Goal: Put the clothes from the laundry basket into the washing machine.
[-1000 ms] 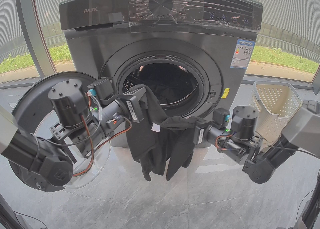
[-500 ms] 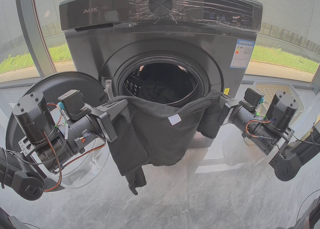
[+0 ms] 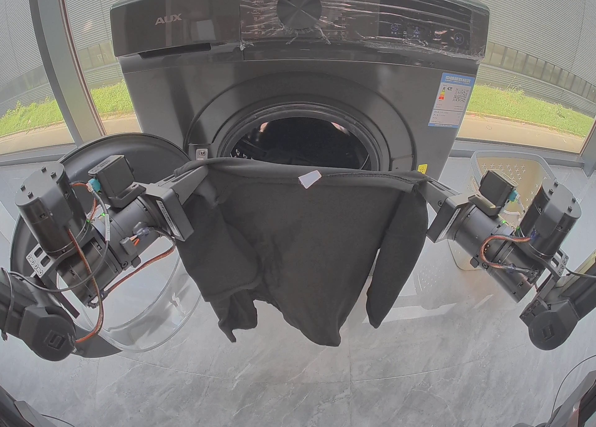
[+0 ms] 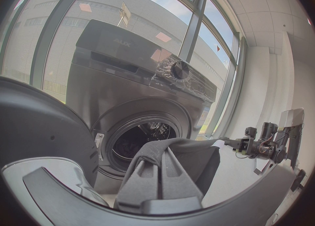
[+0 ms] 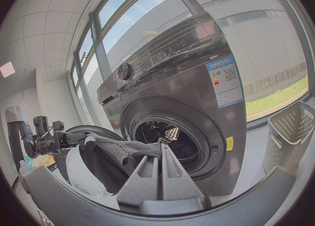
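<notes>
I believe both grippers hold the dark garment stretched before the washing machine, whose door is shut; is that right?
Not quite: the door is open, swung out to the robot's left, as the head view shows. The left gripper and right gripper do hold the dark garment stretched before the washing machine.

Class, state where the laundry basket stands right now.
In the head view, the laundry basket stands on the floor at the robot's right, beside the washing machine.

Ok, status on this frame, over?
Left tool, right tool: both shut on dark garment. Garment stretched wide across mouth of washing machine, not yet inside. Door open, swung left.
</notes>
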Tool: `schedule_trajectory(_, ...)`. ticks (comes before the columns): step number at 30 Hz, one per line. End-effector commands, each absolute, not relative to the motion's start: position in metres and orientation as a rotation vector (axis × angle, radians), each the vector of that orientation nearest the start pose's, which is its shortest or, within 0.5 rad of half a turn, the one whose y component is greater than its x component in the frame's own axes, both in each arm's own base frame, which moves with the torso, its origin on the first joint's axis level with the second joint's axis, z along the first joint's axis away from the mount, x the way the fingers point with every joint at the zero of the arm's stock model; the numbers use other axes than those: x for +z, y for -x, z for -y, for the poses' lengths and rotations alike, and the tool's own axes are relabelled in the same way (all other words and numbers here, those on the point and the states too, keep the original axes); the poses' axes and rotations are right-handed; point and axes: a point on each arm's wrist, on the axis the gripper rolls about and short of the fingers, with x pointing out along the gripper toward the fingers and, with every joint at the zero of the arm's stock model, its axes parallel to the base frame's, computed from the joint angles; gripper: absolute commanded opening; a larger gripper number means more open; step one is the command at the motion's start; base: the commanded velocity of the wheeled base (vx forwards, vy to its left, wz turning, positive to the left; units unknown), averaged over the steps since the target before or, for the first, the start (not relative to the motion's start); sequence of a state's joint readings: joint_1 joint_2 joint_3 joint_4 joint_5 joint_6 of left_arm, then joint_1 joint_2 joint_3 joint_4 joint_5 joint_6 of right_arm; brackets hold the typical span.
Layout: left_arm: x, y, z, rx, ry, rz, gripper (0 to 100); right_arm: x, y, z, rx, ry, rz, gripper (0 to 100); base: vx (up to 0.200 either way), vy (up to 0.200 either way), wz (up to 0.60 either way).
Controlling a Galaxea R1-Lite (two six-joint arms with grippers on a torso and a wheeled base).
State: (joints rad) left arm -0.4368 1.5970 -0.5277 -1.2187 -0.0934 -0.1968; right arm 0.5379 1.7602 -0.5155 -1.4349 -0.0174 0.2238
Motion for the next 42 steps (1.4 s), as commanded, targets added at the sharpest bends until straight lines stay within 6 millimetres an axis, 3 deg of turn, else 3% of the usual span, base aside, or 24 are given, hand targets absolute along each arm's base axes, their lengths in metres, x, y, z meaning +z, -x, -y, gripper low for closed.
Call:
schedule_trajectory(1, 0.188, -0.242, 0.113, -0.529, 0.198, 0.07, 0, 0.172, -0.248, -0.148, 0.535, -0.271, 0.13, 0, 0.0, 0.0, 0.0)
schedule_trajectory(10, 0.182, -0.252, 0.117, -0.525, 0.203, 0.121, 0, 0.172, -0.249, -0.15, 0.541, -0.273, 0.134, 0, 0.0, 0.0, 0.0)
schedule_trajectory(28, 0.181, -0.246, 0.12, -0.55, 0.203, 0.11, 0, 0.175, -0.249, -0.152, 0.533, -0.279, 0.142, 0, 0.0, 0.0, 0.0)
schedule_trajectory(29, 0.179, -0.243, 0.123, -0.563, 0.202, 0.101, 100, 0.173, -0.249, -0.152, 0.528, -0.278, 0.137, 0, 0.0, 0.0, 0.0)
schedule_trajectory(42, 0.154, -0.24, 0.145, -0.636, 0.18, -0.028, 100, 0.165, -0.261, -0.174, 0.552, -0.267, 0.09, 0, 0.0, 0.0, 0.0)
